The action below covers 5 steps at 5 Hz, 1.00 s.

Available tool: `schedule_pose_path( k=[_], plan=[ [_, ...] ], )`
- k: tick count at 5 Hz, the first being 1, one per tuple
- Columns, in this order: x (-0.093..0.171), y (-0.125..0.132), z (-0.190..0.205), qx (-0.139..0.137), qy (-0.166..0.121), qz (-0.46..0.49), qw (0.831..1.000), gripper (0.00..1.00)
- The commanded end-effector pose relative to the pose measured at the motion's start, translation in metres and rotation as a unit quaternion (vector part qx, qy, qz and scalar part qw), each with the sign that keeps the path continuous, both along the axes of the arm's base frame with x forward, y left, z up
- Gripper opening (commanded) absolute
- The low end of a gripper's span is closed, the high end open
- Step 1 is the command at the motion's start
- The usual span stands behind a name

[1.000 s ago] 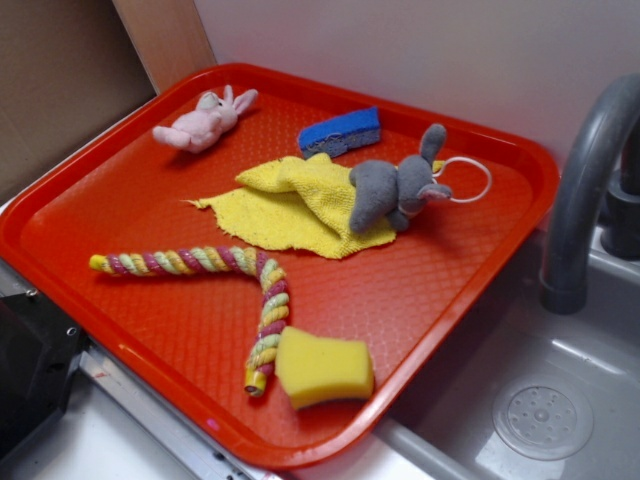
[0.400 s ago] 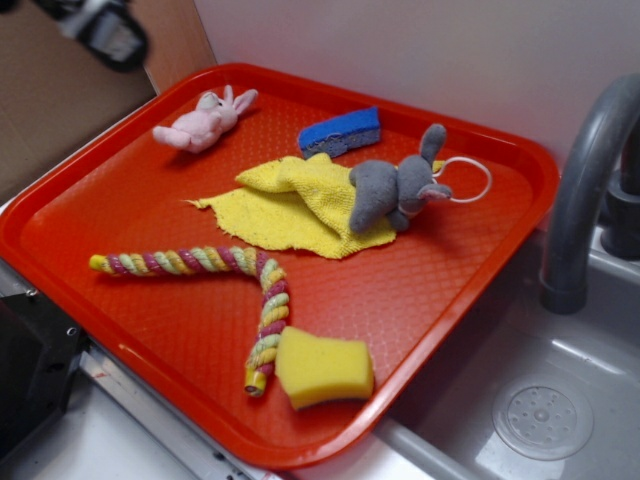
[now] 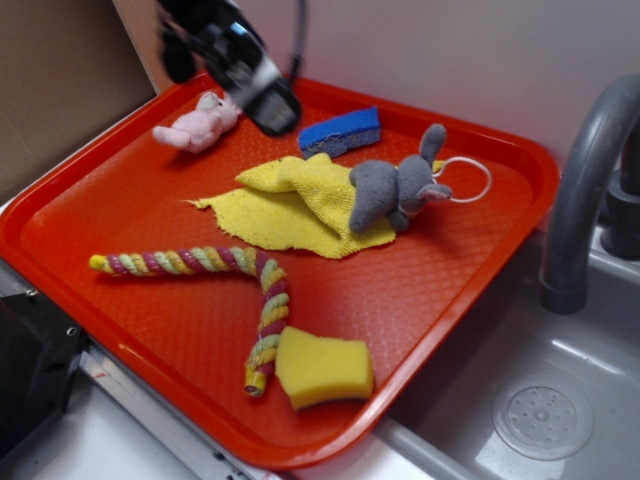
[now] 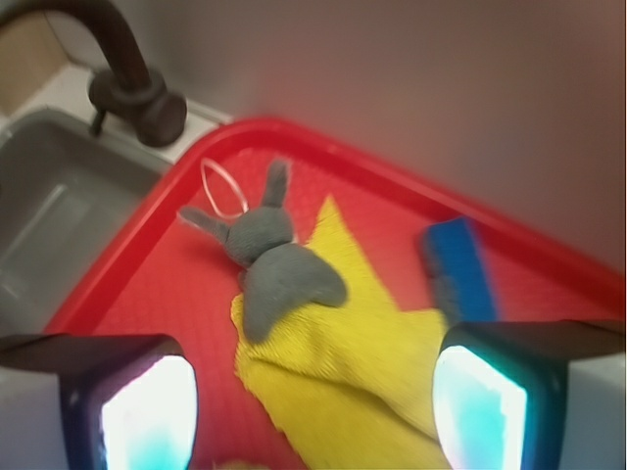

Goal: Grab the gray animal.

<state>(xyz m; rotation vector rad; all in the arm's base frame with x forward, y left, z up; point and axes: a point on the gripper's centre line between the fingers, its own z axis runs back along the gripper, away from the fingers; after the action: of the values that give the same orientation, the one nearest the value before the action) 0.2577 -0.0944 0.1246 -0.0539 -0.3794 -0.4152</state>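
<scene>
Gray animal (image 4: pixel 272 266): lying half on the yellow cloth (image 4: pixel 343 367), far side of the red tray (image 3: pixel 150 300).
Jaws: wide, empty, high above.
Our approach: we should descend over its body, pinching plush only, not cloth.

Your arm reaches in from the far left corner of the scene, blurred in the exterior view, and slants down toward the right. Your tool (image 3: pixel 262 105) hangs in the air and touches nothing. In the wrist view its two fingers (image 4: pixel 147 411) sit wide apart at the lower corners, with nothing held between them.
</scene>
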Motion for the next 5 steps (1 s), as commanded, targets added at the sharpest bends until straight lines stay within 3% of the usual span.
schedule_pose_path(
  k=[1, 2, 5],
  plan=[
    [0.027, -0.030, -0.041, 0.039, 0.012, -0.057, 0.998, 1.00],
    [0.037, -0.033, -0.052, 0.035, 0.024, -0.074, 0.996, 1.00],
    [0.046, -0.039, -0.088, 0.079, 0.058, -0.067, 0.993, 1.00]
  ],
)
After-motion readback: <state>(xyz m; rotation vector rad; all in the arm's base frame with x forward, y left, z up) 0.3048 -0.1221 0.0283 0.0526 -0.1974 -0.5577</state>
